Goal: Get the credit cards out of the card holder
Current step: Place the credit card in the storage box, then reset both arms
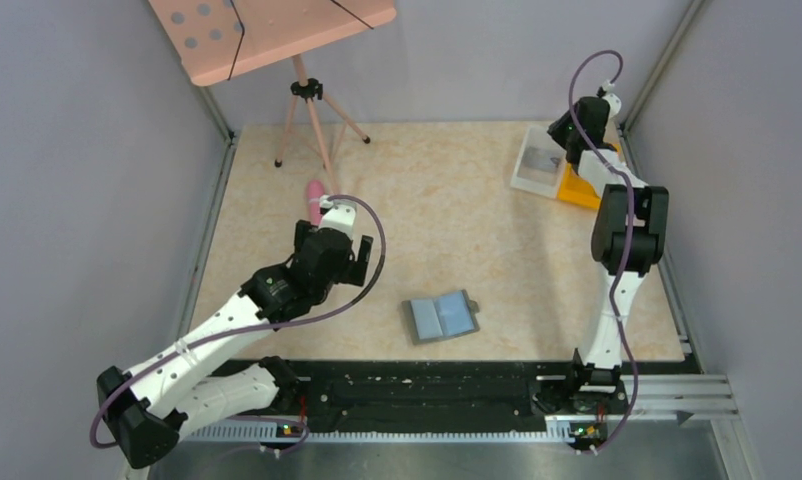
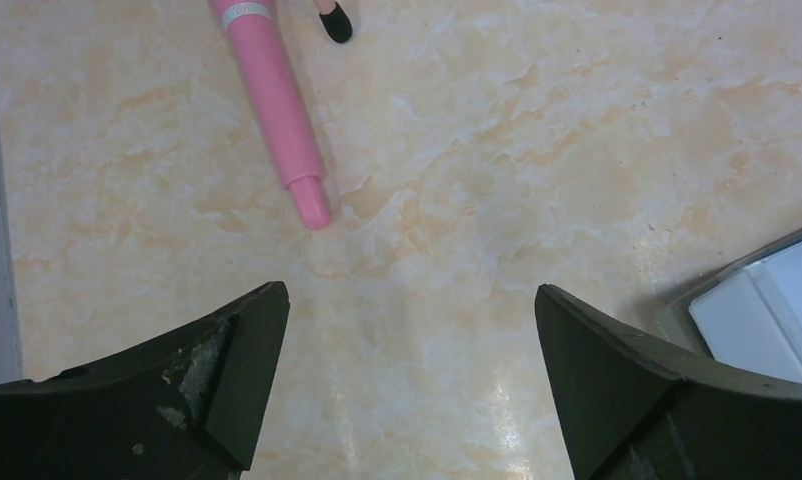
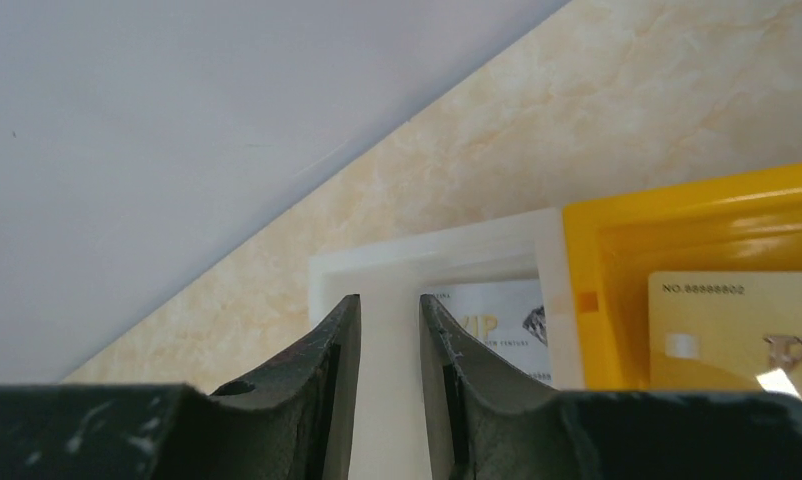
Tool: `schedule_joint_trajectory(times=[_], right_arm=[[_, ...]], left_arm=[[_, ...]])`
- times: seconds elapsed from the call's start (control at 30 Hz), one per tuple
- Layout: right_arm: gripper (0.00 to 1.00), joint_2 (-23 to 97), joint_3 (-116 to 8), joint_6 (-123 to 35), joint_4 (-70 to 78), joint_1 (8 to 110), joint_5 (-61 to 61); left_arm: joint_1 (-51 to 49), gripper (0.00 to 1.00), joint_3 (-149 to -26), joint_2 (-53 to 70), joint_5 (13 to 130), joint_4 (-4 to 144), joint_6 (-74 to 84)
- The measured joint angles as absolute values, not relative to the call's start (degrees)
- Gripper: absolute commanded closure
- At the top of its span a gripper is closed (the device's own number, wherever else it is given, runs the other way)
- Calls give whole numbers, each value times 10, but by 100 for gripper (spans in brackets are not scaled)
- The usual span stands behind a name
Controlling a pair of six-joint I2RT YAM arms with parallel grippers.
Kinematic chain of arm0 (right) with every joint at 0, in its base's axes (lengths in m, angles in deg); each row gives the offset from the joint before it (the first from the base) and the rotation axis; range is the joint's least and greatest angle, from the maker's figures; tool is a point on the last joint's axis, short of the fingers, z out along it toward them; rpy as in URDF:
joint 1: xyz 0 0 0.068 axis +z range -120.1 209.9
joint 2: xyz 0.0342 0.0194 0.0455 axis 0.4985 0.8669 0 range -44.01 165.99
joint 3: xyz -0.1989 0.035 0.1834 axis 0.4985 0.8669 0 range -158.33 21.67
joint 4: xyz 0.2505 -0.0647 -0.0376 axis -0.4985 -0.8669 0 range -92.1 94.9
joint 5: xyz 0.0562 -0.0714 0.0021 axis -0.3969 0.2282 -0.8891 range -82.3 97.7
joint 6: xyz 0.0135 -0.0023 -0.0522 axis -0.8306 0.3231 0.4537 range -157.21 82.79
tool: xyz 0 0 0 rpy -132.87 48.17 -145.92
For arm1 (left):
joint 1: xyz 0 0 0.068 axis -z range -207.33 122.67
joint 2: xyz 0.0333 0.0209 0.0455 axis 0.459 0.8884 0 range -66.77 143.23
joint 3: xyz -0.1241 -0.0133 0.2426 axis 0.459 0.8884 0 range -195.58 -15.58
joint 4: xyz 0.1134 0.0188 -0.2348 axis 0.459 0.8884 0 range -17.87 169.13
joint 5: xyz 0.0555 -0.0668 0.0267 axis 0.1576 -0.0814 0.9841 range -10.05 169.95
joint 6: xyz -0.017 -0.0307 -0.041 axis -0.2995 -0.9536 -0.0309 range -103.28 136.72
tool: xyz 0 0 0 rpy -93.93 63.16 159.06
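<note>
Dark-grey card holder (image 1: 442, 318) is lying open, pale panels up, near the front-centre of the table (image 1: 457, 190). Left gripper (image 2: 407, 300) is hovering by a pink pen (image 2: 277, 110), fingers wide apart. Right gripper (image 3: 389, 300) is hanging over the white bin (image 3: 427, 255) at far right, fingers nearly together with a narrow empty gap.

Bare table (image 2: 577, 150) lies free ahead of the left pincer (image 2: 409, 290); a pen (image 2: 274, 100) lies ahead-left. The wall (image 3: 177, 120) stands close ahead of the right pincer (image 3: 389, 300), white bin (image 3: 427, 260) beneath, yellow bin (image 3: 677, 200) right.
</note>
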State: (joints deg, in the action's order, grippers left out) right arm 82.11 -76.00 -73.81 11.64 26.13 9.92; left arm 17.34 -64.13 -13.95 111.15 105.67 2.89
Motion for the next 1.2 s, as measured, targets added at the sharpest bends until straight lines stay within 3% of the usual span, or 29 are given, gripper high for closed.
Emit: schedule_joint_trajectory(times=[0.27,0.7,0.83,1.13,1.2], right_arm=[[67,730,-758,-704,-39,270,98],[58,349,-462,-649,-135,394,-11],[50,267,-387,-643,-164,409,-56],[18,81,-258,-641,-202,477,-121],[2,35,-239,-648,-207,477,-123]], left_arm=[[172,1,-677,-86,1063,1080,-14],[86,2,-748,-55,925,1099,-137],[86,2,-734,-103,914,1078,-160],[86,2,-649,-205,908,1017,-187],[86,3,-627,-216,902,1008,-193]])
